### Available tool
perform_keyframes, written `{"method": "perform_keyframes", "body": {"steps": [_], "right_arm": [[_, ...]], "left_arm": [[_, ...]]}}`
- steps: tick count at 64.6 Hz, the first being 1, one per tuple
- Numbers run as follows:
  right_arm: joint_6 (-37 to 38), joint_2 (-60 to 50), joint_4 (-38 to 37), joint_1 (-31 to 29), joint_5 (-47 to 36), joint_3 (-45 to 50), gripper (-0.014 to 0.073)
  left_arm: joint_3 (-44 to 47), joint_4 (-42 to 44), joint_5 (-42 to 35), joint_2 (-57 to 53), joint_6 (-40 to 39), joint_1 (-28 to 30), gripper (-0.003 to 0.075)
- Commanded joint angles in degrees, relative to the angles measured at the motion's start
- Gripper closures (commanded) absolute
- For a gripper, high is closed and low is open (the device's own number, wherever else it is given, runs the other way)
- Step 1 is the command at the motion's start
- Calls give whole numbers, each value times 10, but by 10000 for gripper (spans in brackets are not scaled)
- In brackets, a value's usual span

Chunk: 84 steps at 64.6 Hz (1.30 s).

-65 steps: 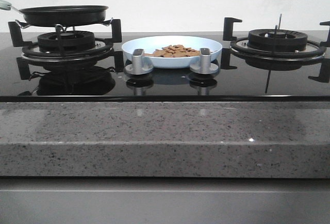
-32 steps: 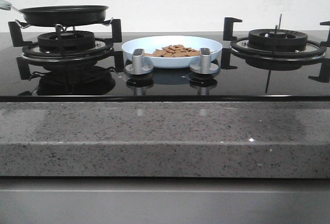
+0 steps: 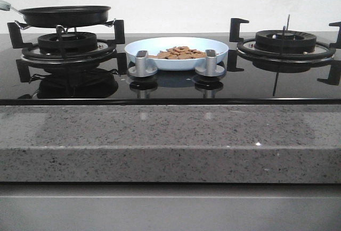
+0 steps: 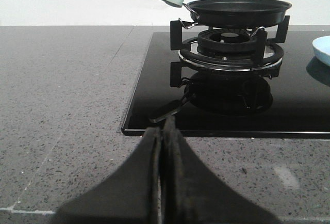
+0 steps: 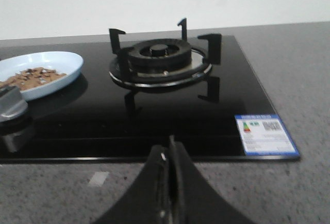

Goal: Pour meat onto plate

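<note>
**Sitting plated: meat on the dish, pan on its burner**

Lying in a heap, the meat (image 3: 180,53) is resting on the plate (image 3: 154,46) between the burners in the front view, the frying pan (image 3: 65,15) parked on the left one; the pour looks finished. In the left wrist view, the left gripper (image 4: 162,131) is hanging low over the counter, fingers pressed together, holding nothing. In the right wrist view, the right gripper (image 5: 169,154) is doing likewise, the plate lying well apart.
</note>
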Motion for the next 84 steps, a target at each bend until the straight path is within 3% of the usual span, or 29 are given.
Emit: {"method": "perform_keyframes", "body": {"steps": [1,19,84], "right_arm": [[18,-28,-13,-7,-47,17,654],[18,-77,-31,-7,36,15,654],[18,-76,-36,-7,41,15,654]], "left_arm": [[3,-6,-50,-10,-6,0,741],[3,-6,-50,-10,-6,0,741],[3,-6,-50,-10,-6,0,741]]}}
